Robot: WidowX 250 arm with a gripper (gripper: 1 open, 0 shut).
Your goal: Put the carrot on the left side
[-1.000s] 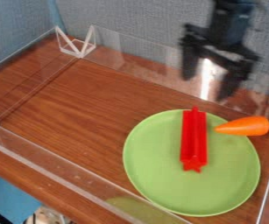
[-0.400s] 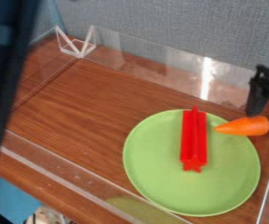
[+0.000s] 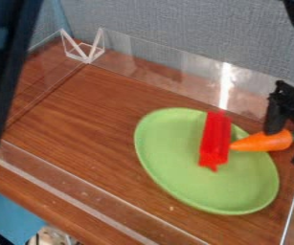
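The carrot [image 3: 260, 143] is small and orange with a dark green stem end, and it lies across the right rim of the green plate [image 3: 188, 172], tip pointing left. My gripper [image 3: 288, 128] comes down at the frame's right edge and is partly cut off. Its black fingers [image 3: 275, 111] stand open on either side of the carrot's thick stem end. Whether they touch the carrot I cannot tell. A long red ridged bar [image 3: 217, 141] lies on the plate just left of the carrot.
The plate sits on a wooden tabletop [image 3: 98, 105] ringed by low clear walls [image 3: 175, 59]. A small clear wire stand [image 3: 81, 43] is in the far left corner. A dark blurred shape [image 3: 6, 86] covers the left edge of the view.
The gripper moved right and down from above the plate to the carrot's stem end. The plate and red bar now look shifted and tilted. A dark shape entered at the left.
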